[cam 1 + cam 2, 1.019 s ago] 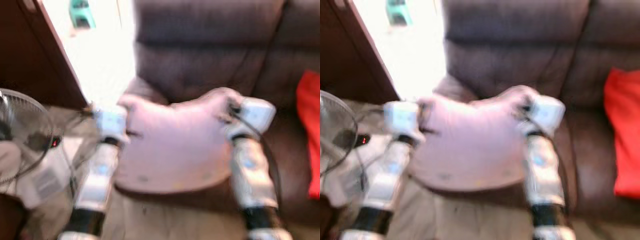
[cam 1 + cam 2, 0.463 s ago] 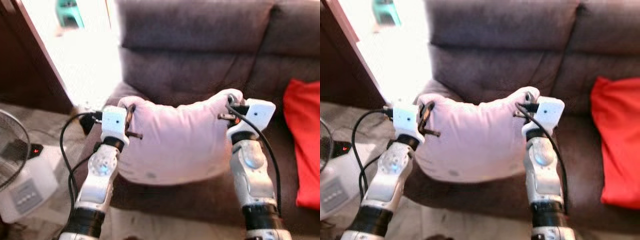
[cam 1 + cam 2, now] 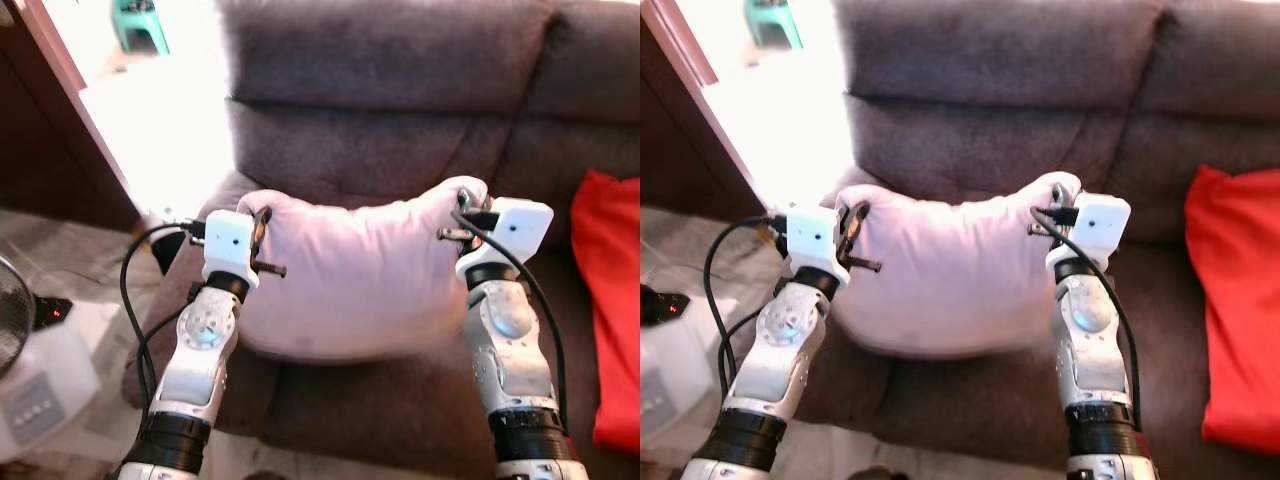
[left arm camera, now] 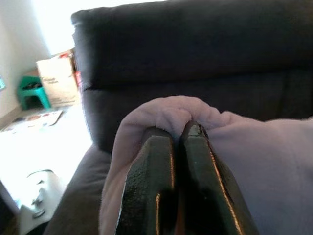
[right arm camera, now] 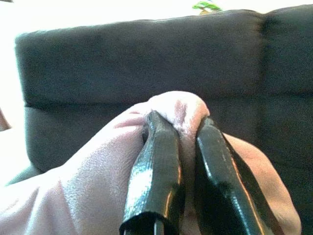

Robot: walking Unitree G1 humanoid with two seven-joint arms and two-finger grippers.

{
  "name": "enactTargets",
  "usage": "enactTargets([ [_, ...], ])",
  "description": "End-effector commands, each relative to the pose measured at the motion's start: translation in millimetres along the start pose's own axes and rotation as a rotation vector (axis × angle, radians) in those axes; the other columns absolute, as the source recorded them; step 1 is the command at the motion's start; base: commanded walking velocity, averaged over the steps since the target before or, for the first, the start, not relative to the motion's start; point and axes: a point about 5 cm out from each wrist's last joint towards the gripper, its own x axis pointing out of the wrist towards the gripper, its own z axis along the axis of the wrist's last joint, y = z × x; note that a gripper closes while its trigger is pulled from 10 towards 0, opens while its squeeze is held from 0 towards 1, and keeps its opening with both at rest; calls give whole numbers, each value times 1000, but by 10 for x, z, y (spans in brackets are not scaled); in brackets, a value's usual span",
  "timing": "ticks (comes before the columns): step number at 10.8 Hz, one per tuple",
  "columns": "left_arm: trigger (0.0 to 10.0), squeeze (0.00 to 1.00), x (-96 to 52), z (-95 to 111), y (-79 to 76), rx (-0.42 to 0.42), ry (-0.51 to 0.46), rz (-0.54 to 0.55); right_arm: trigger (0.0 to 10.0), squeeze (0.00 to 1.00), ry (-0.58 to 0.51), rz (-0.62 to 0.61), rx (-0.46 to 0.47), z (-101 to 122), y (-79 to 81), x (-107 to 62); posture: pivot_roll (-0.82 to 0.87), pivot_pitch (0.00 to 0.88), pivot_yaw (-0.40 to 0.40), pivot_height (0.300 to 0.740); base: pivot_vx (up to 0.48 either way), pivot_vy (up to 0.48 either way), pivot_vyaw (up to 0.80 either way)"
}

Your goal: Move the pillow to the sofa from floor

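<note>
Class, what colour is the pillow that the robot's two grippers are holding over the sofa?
The pillow is pale pink, shown best in the left eye view.

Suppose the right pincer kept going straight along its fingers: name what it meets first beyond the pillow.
Probably the sofa backrest, dead ahead of the right pincer, which pinches the pillow corner; depth is uncertain.

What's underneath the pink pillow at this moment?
Below the pink pillow, pinched at its top corners by the left hand and right hand, lies the dark sofa seat cushion. The seat patch directly beneath is covered; contact cannot be told.
</note>
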Motion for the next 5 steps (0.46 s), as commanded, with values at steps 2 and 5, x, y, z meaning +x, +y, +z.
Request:
enactTargets([
  [2, 10000, 0, 50, 157, 47, 20, -76, 10, 10000, 0, -56, 72, 21, 121, 184, 35, 105, 136, 28, 740, 304, 0, 684],
  [5, 10000, 0, 42, 128, -9, 10, -65, -17, 10000, 0, -41, 69, 29, 96, 170, 30, 103, 131, 29, 740, 184, 0, 0],
])
